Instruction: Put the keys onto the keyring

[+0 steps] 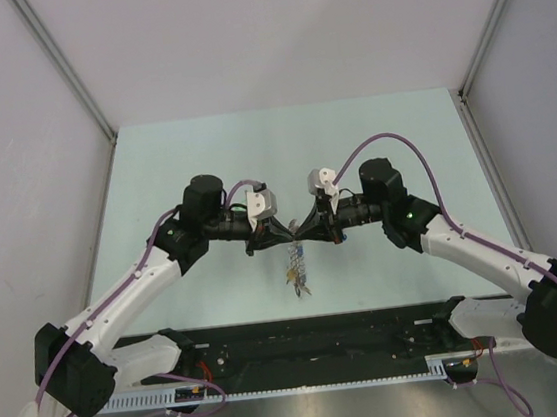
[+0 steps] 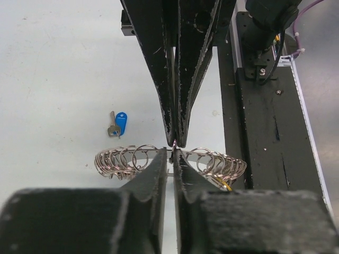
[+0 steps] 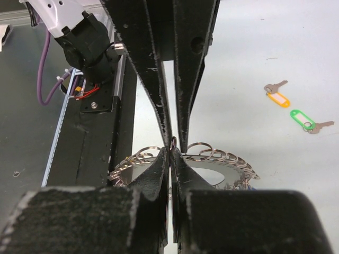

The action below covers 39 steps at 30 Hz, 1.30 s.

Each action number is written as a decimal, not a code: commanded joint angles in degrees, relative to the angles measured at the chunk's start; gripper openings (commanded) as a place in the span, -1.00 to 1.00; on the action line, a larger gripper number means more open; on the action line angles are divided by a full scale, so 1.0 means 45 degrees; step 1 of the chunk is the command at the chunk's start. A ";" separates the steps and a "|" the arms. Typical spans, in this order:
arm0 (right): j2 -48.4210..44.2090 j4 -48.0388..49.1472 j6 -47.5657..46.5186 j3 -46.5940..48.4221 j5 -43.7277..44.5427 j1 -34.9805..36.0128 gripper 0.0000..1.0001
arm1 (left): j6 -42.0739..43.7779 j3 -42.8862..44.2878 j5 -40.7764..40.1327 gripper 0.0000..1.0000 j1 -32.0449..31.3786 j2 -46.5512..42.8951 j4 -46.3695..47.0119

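The keyring (image 1: 295, 267) hangs above the table between my two grippers, which meet tip to tip. It is a grey metal ring (image 2: 122, 159) fringed with many small wire rings (image 3: 228, 157). My left gripper (image 2: 170, 154) is pinched on a small ring at its top, with only a narrow slit between the fingers. My right gripper (image 3: 170, 152) is shut on the same spot from the other side. A key with a blue tag (image 2: 118, 124) lies on the table beyond the ring. Keys with an orange tag (image 3: 278, 98) and a green tag (image 3: 302, 120) lie side by side.
The pale green table (image 1: 282, 148) is bounded by white walls at the back and on both sides. A black base plate with a white cable rail (image 1: 314, 340) runs along the near edge.
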 commanded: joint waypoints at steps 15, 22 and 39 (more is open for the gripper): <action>-0.1460 -0.0173 0.1082 0.0744 0.2062 -0.0312 0.21 | 0.0603 -0.0642 -0.1499 -0.99 0.0065 -0.1330 0.0712; -0.1910 -0.1988 0.1455 0.0666 0.4916 -0.0782 0.52 | 0.0251 -0.1893 -0.2242 -0.99 0.0065 -0.3185 0.1318; 0.2150 0.1445 0.2900 -0.1658 0.8512 -0.1466 0.41 | -0.1662 -0.2657 -0.5424 -0.99 0.0317 -0.3579 0.1827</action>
